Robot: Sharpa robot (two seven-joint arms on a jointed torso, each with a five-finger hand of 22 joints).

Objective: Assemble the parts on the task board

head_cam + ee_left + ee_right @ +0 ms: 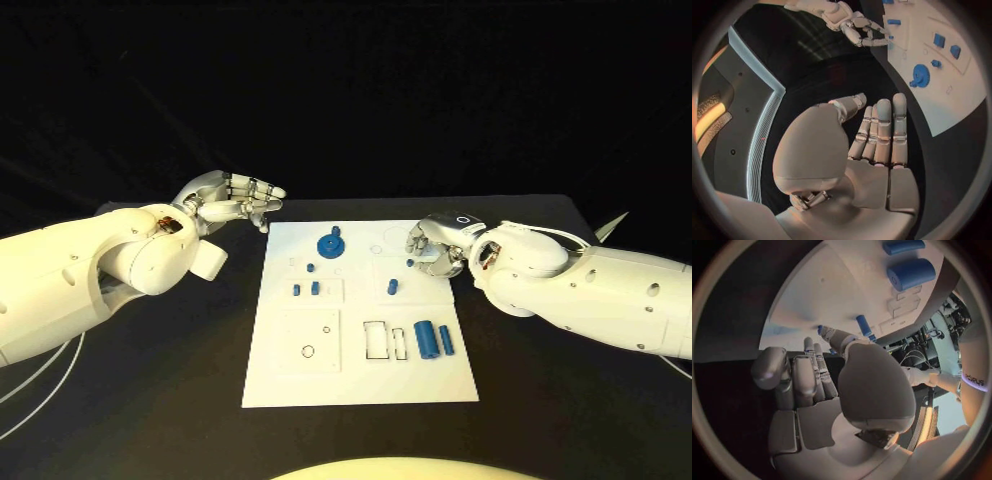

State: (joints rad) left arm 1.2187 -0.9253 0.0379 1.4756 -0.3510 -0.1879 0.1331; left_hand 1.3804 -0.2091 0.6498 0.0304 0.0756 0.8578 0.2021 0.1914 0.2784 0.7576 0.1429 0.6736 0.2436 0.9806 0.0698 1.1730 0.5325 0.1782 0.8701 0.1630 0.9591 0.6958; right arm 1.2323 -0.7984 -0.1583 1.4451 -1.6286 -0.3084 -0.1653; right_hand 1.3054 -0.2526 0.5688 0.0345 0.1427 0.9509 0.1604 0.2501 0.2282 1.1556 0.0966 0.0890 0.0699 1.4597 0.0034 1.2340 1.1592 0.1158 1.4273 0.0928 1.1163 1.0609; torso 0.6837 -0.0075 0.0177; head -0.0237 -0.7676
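Holding scattered blue parts [427, 338], the task board [361, 380] lies flat.

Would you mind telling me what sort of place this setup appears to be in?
Probably a robotics lab test bench: a white task board with small blue parts such as a blue gear lies on a black table, against a dark backdrop, with equipment and cables beyond the table.

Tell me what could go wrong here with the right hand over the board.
1. The right hand hangs over the board's right edge with fingers close to a small blue peg; a careless reach could knock it away.
2. The two blue cylinders lie loose on their sides and could roll if the board is bumped.
3. The left hand is off the board, so nothing steadies it.
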